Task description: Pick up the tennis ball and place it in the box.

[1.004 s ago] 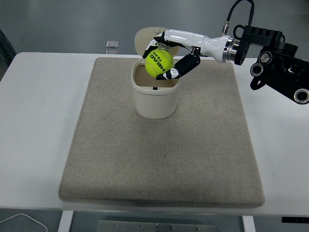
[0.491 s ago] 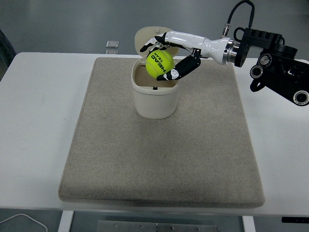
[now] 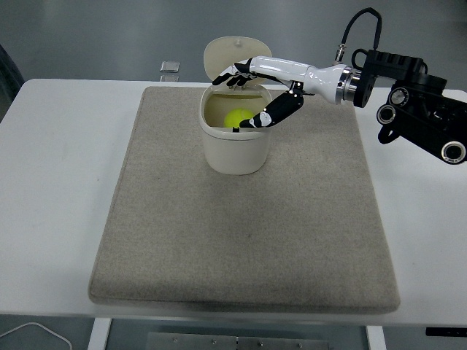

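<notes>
ball: tennis ball (image 3: 237, 117) is seen lying inside the box (image 3: 234, 149) | hand: right hand (image 3: 255, 93) is spread above the rim, nothing held | risk: box may be tipped if the thumb (image 3: 273, 111) is dragged across the rim on withdrawal

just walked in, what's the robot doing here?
The right hand hangs over a cream box with its lid flipped up, on a grey mat on the white table. The tennis ball lies inside the box, and the hand's fingers are spread with nothing in them. The drop looks done. The left arm is out of view.
</notes>
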You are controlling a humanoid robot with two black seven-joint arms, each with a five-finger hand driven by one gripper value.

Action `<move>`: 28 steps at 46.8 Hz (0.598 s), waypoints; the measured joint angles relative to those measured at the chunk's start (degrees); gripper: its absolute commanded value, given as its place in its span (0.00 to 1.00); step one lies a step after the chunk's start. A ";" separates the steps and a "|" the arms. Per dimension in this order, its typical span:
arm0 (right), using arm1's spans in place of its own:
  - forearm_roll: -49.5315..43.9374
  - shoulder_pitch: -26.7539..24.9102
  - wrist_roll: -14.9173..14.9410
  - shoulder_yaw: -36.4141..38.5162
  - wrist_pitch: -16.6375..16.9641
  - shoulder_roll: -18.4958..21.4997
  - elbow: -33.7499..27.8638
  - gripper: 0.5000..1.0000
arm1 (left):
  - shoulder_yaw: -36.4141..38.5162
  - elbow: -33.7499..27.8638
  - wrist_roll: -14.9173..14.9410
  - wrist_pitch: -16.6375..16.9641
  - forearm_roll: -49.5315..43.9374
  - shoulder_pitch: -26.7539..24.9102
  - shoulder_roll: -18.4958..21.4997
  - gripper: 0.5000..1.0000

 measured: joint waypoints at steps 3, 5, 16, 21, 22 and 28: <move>0.34 0.27 0.01 0.39 0.72 -0.41 0.04 0.72 | 0.00 0.00 0.00 0.00 0.00 0.00 0.00 0.98; 0.40 0.35 0.01 0.69 1.58 -0.73 0.04 0.72 | 0.00 0.00 0.00 0.00 0.00 0.00 0.00 0.98; 5.09 0.39 -0.04 2.04 8.95 -2.57 0.78 0.72 | 0.00 0.00 -0.01 0.00 0.00 0.01 0.00 0.98; 9.53 0.42 -0.14 2.15 14.03 -4.71 0.87 0.72 | 0.00 0.00 -0.05 0.00 0.00 0.00 0.00 0.98; 10.45 0.46 -0.16 2.15 15.08 -5.20 0.88 0.72 | 0.00 0.00 -0.06 0.00 0.00 -0.01 0.00 0.98; 14.24 1.01 -0.21 2.12 18.86 -7.93 0.94 0.72 | 0.00 0.00 -0.03 0.00 0.00 0.01 0.00 0.98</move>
